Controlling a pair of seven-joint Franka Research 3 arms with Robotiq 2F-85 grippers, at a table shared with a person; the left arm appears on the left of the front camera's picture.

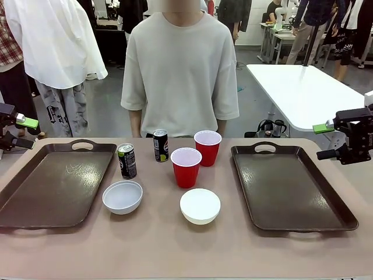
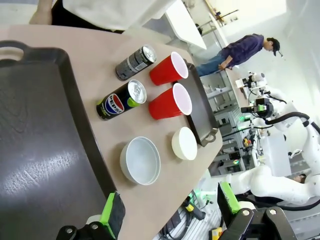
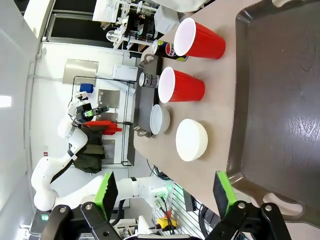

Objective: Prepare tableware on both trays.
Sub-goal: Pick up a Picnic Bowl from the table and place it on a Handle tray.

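Your left gripper [image 1: 23,133] and right gripper [image 1: 324,141] gape wide and empty; straddle the left can [image 1: 127,161] squarely before closing.

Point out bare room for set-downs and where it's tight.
Free: the whole floor of the left tray and of the right tray; also the table strip along the near edge, in front of the bowls. Crowded: the middle between the trays, with two soda cans, two red cups and both bowls close together.

Brown left tray [image 1: 52,186] and right tray [image 1: 291,192] lie flat and bare by the desk's side edges. Between them, all upright: left can [image 1: 127,161], right can [image 1: 161,145], red near cup [image 1: 186,167], far cup [image 1: 207,147], plus white left bowl [image 1: 122,196] and right bowl [image 1: 200,206] up front.
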